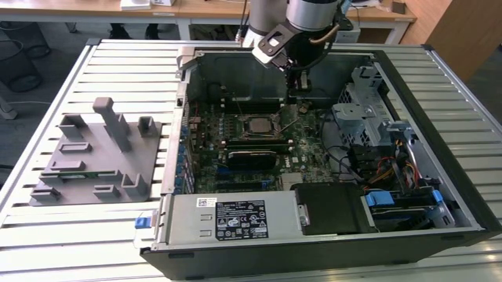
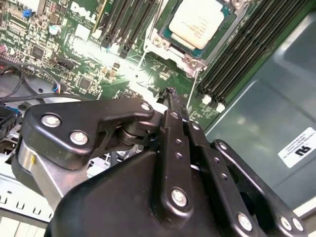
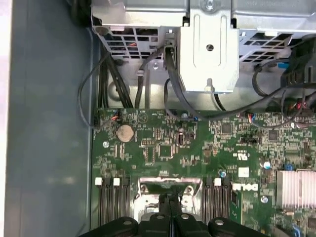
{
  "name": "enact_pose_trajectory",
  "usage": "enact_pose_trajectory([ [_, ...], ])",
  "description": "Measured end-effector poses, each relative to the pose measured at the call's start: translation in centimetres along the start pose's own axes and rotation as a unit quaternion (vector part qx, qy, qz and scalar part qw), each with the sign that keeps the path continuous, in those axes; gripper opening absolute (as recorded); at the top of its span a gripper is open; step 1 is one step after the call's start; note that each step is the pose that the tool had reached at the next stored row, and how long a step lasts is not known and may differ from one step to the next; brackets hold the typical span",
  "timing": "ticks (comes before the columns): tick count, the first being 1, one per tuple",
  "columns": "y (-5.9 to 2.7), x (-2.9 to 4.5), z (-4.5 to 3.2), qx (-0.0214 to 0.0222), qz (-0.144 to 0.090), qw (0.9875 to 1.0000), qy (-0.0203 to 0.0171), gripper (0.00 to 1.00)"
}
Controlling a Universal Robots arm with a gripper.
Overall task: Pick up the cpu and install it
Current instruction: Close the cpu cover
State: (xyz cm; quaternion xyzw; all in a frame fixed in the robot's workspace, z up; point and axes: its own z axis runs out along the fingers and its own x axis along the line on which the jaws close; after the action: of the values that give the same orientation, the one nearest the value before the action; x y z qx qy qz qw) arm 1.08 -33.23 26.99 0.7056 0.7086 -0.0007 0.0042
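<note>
1. The cpu (image 1: 259, 125) lies seated in its socket on the motherboard (image 1: 302, 141) inside the open computer case (image 1: 235, 70).
2. The end effector (image 1: 300, 88) hangs above the board near the socket, its fingers (image 2: 170, 113) pressed together and holding nothing.

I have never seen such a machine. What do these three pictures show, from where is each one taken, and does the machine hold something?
This is a robot arm with two jaws at its end, above an open computer case that lies on a slatted metal table. The exterior view is taken by a camera off the arm and shows the whole scene. Both wrist views are taken by cameras on the arm and look past the black jaws into the case. At the exterior view's left a grey tray with upright posts stands on the table. The cpu, a silver square, lies in its socket on the green board. The jaws are shut, hold nothing and do not touch the cpu.
</note>
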Motion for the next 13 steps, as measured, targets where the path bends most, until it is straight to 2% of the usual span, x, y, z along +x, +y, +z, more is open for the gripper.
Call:
enact_pose_trajectory([
  [13,2.08,-0.01,0.74,-0.0008,-0.01,1.0,0.0001,0.11],
])
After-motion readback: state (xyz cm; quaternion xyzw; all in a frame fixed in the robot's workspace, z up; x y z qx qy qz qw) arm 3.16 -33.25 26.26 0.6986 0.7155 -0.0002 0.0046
